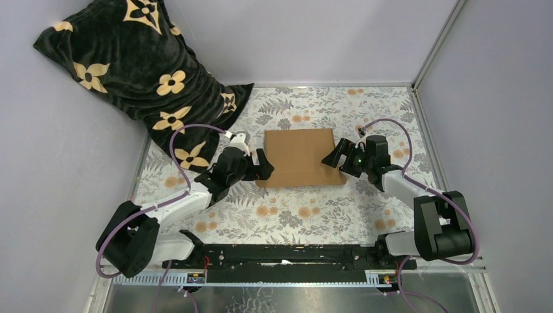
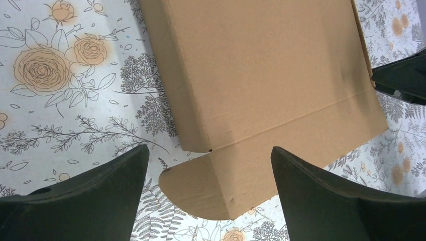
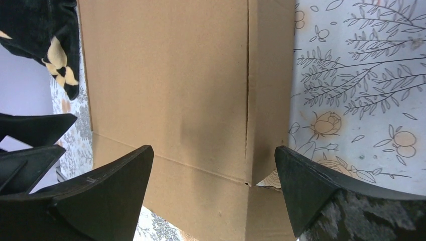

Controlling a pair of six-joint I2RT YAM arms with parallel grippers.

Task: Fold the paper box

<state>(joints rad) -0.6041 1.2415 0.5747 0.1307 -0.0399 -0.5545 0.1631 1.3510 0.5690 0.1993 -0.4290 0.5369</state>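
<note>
- Brown corrugated cardboard, matte and faintly ribbed: the paper box lies with its lid down but its front flap still sticking out, mid-table, between my two arms.
- Covering the table is a pale cloth printed with grey leaves and orange roses. A black plush cushion with beige flower shapes slumps in the far left corner.
- My left gripper sits at the box's left edge, jaws spread wide and holding nothing.
- My right gripper sits at the box's right edge, also spread wide and holding nothing.
- From overhead I see only a plain, flat brown top.
- My left wrist view adds a scored crease across the panel, a folded side wall, and a rounded tab jutting onto the cloth between the black tapered fingers.
- My right wrist view adds a long straight crease down the board and a small notch where it meets a cross fold. The cushion's edge shows beyond the box.
</note>
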